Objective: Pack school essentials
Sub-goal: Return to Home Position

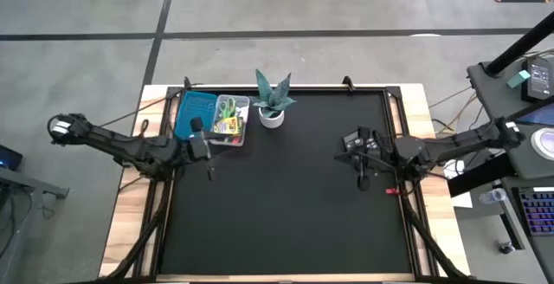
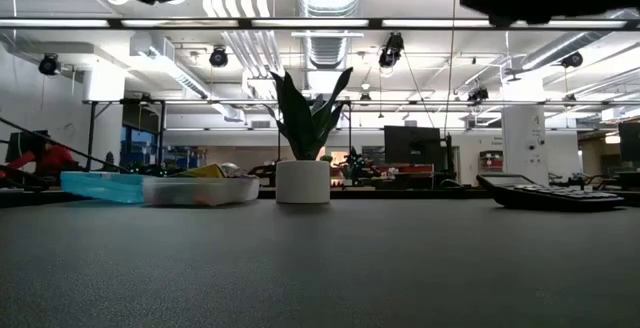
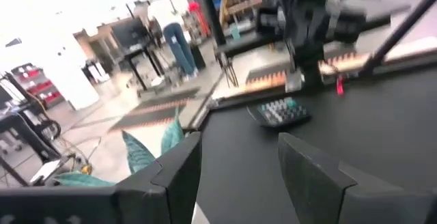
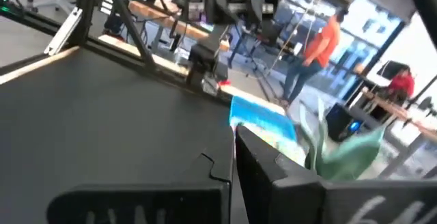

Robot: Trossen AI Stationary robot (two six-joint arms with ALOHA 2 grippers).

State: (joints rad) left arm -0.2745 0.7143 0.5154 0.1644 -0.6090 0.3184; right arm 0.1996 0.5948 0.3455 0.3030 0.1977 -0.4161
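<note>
High view – step in hand: judged to be the return to the home position. Both arms are drawn in over the counter (image 1: 286, 223) and neither carries anything.
High view – left end effector (image 1: 206, 148): hangs just beside the blue supply box (image 1: 192, 115), off the box's near edge.
High view – task items: the green-handled scissors (image 1: 227, 108) and the yellow crayon box (image 1: 227, 127) lie inside the box. No loose stationery shows on the counter.
High view – right end effector (image 1: 357, 150): well apart from the box, across the counter from the left one. The potted plant (image 1: 273, 102) stands between them, nearer the box.
Low view – arms: only dark arm parts show along the upper edge, and the fingers are not visible.
Low view – box (image 2: 100, 185): rests flat on the counter beside the plant (image 2: 303, 138). A calculator (image 2: 548, 193) lies well apart on the other side.
Left wrist view – left end effector (image 3: 239, 138): released, with its fingers (image 3: 177, 173) set wide and nothing between them. The calculator (image 3: 280, 110) and the other arm lie ahead.
Right wrist view – right end effector (image 4: 229, 149): clenched on nothing, with the fingers meeting at a narrow seam. The box (image 4: 263, 121) lies ahead, across the counter.
Next move – requirement: judged to be only retracting and parking both arms, keeping the left one clear of the box wall and the plant. No grasp appears to be needed.
</note>
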